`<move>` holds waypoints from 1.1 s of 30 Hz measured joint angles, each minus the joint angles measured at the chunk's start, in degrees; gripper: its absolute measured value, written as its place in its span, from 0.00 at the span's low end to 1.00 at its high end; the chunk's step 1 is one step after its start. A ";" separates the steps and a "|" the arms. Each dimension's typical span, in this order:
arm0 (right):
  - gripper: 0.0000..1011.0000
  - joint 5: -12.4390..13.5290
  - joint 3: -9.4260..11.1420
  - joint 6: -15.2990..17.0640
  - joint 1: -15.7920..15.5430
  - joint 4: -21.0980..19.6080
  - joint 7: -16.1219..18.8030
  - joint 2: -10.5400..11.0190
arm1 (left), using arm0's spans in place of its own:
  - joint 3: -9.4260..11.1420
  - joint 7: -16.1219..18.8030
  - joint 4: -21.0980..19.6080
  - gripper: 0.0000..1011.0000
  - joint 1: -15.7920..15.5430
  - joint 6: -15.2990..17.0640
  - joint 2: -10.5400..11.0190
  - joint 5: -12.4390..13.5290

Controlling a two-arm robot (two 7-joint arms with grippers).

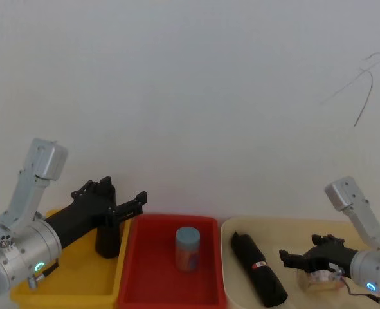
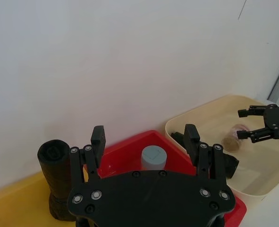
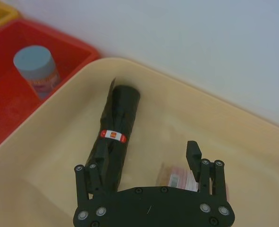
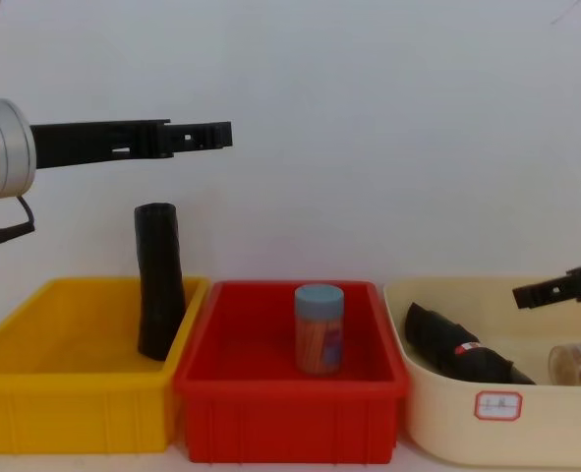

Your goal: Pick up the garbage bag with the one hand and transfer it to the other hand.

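Counting two black rolls [image 1: 105, 225] — one garbage bag [image 1: 260, 269], stickered

Three bins sit side by side. The yellow bin [image 4: 74, 393] holds an upright black roll [image 4: 158, 281], the red bin [image 4: 290, 398] a blue-capped jar [image 4: 319, 328], the cream bin [image 4: 496, 413] the garbage bag [image 4: 462, 356]. The left end effector [image 4: 206, 133] hangs high above; the right end effector [image 4: 555, 287] hovers over the cream bin.

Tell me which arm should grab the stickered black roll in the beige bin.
Right. The right gripper hangs open just above the beige bin, close beside the garbage bag lying there. The left gripper is open too, but high over the yellow bin, with the red bin in between.
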 joint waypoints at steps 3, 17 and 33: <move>0.99 0.03 0.37 -0.54 -0.38 -0.52 -0.32 -0.22 | 0.02 -0.01 0.02 0.99 -0.01 -0.01 -0.01 0.01; 0.99 0.21 2.98 -8.00 -3.99 -4.68 -4.47 -3.57 | 0.07 0.00 0.06 0.99 -0.07 -0.01 -0.07 0.02; 0.99 0.09 3.51 -20.82 -6.95 -4.87 -9.32 -12.08 | 0.06 0.00 0.06 0.99 -0.07 -0.01 -0.06 0.02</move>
